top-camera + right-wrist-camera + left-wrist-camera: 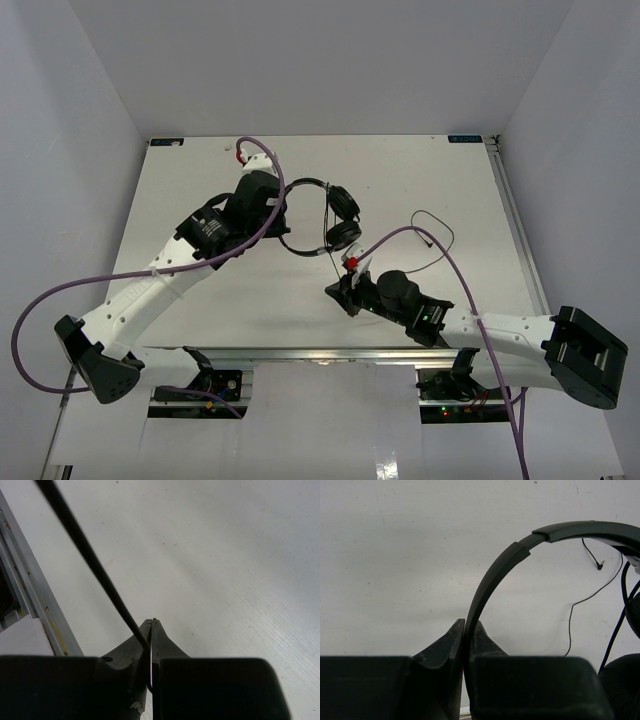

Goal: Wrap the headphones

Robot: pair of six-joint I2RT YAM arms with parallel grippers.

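The black headphones [343, 236] hang over the middle of the table, their two round earcups close together. My left gripper [281, 214] is shut on the middle of the thin headband [495, 575], which curves up and right in the left wrist view; one earcup [622, 680] shows at the lower right. My right gripper [336, 291] is nearer the front edge, shut on the thin black cord [85, 545], which runs taut up and left from the jaws. The rest of the cord [438, 238] lies in a loose loop to the right, also visible in the left wrist view [580, 600].
A metal rail [300, 352] runs along the near table edge, close to my right gripper [30, 605]. Thick purple cables [440, 250] arc over both arms. White walls close in the table on three sides.
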